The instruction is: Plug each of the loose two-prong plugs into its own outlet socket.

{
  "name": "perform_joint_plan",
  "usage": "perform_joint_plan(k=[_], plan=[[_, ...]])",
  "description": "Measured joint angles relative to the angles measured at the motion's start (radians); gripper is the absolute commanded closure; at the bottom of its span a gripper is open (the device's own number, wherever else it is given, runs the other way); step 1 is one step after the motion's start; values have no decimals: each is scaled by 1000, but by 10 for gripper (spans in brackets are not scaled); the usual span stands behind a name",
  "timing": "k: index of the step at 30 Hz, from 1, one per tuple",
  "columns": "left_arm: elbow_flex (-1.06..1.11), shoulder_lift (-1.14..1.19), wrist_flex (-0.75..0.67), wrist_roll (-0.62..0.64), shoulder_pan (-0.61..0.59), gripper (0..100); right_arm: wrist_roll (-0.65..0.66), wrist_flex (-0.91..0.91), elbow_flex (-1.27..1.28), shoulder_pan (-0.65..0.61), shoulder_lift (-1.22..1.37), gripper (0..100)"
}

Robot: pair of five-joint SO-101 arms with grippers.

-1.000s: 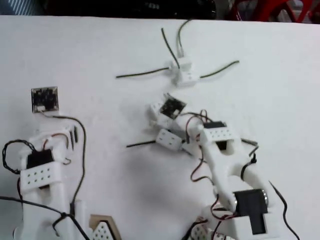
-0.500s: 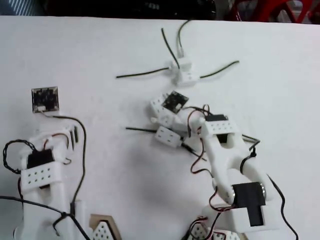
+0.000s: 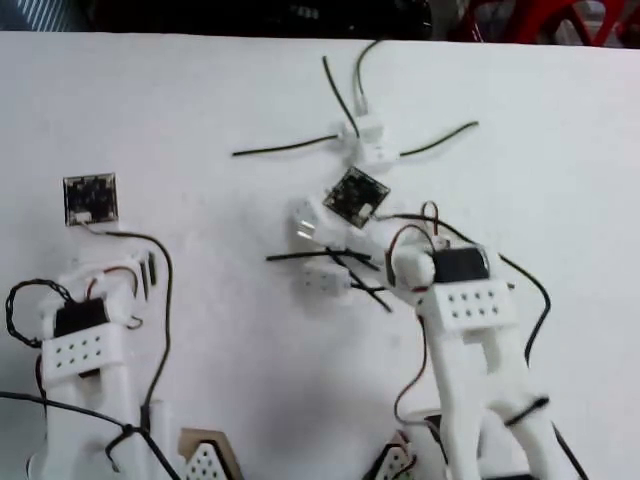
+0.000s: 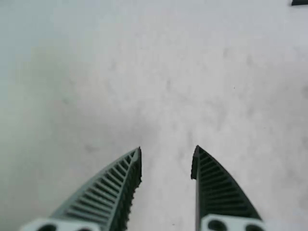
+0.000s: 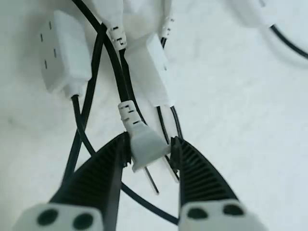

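Grasping grey plug [image 5: 143, 145] in right hand [image 5: 150, 140], mid-frame among black cords [image 5: 115, 72]; holding left hand [image 4: 168, 149] released over white surface [image 4: 144, 72], lower left.

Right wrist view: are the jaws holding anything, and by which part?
A two-prong plug, pinched across the sides of its grey body, prongs toward the camera.

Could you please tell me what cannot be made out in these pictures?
High view: whether the right gripper holds the two-prong plug; blur and tangled cables hide it there.
Right wrist view: a white part, cut off by the edge; plug or socket unclear.
Left wrist view: a dark object, cropped at the corner.
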Motion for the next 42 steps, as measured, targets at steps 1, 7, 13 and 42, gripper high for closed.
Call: perform_joint_plan(k=[1,7,13,42], plan=[[0,0,0,0,0,822,0,14,0,0,-49,981],[8,0,0,0,0,822,-8,81,0,0,-262,981],[8,0,0,0,0,821,-158,97,0,-2,-381,981],[8,0,0,0,0,820,-434,-61,482,-126,-396,852]])
